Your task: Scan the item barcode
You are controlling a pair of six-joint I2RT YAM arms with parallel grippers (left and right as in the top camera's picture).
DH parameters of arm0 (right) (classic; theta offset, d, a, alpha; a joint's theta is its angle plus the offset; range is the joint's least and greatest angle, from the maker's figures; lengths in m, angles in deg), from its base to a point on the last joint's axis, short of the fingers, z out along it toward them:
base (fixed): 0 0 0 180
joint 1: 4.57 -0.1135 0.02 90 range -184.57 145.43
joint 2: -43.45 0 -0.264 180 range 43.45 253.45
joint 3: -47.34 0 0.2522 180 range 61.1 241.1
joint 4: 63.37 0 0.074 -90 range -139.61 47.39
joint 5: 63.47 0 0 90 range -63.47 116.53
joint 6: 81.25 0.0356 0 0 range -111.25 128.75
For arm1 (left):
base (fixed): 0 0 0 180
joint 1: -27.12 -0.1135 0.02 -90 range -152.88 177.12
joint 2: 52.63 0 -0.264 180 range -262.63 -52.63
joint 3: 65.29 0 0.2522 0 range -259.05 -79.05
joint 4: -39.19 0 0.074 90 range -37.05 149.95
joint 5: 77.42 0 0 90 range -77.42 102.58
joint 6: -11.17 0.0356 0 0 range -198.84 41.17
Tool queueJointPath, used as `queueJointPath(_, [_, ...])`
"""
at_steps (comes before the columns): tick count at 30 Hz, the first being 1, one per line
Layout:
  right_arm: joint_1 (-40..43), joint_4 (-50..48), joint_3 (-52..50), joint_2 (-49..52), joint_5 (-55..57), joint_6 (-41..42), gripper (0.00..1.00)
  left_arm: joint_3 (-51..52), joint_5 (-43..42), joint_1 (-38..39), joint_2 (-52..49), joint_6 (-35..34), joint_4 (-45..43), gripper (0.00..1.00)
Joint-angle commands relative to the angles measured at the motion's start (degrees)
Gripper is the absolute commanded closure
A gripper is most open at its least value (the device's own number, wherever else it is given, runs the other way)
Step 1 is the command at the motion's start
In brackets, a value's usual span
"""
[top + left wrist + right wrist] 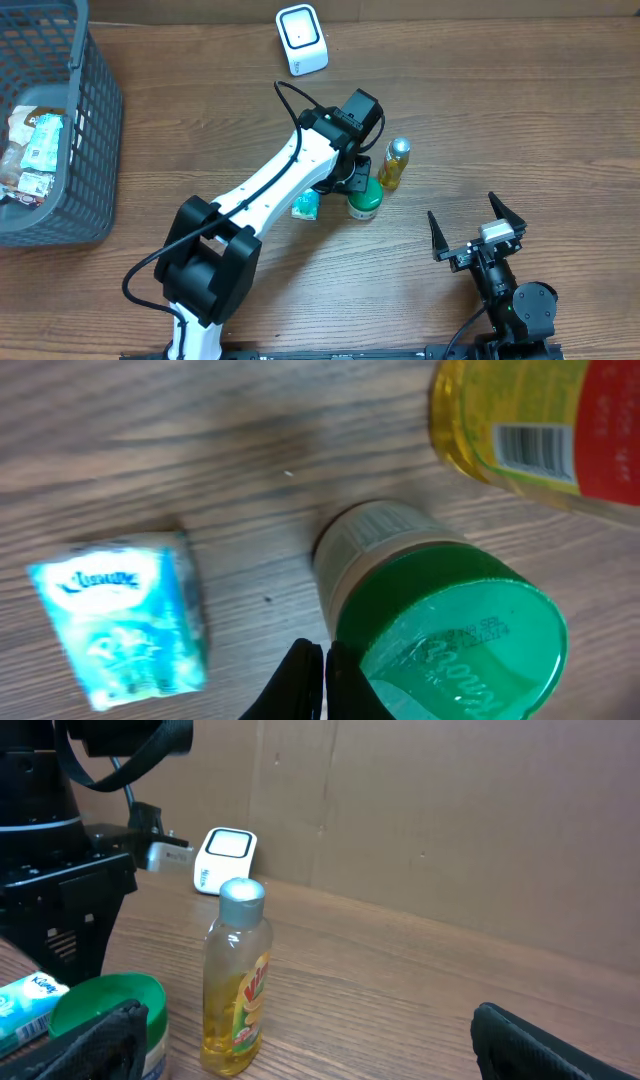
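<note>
A white barcode scanner stands at the back of the table, also in the right wrist view as the scanner. Three items sit mid-table: a teal tissue packet, a green-lidded jar and a yellow bottle with its barcode label showing. My left gripper is shut with nothing between its fingers, low over the table just left of the jar's lid. My right gripper stands open near the front right, apart from the bottle.
A dark grey basket holding several packets stands at the left edge. The left arm stretches diagonally from the front toward the middle. A cardboard wall backs the table.
</note>
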Motion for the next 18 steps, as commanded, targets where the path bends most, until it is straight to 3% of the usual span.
queueJointPath(1, [0.07, -0.26, -0.61, -0.57, -0.09, 0.00, 0.00, -0.44, -5.66, 0.48, -1.18, -0.92, -0.59, 0.93])
queueJointPath(11, [0.09, -0.26, -0.61, -0.57, -0.09, 0.00, 0.00, -0.44, -11.15, 1.62, -1.18, -0.96, -2.01, 0.93])
queueJointPath(15, [0.07, -0.26, -0.61, -0.57, -0.09, 0.00, 0.00, -0.46, -10.75, 2.23, -1.16, -1.11, -2.67, 0.94])
queueJointPath(18, [0.09, -0.26, -0.61, -0.57, -0.09, 0.00, 0.00, -0.90, -5.86, 1.84, -0.72, -1.16, -1.44, 0.93])
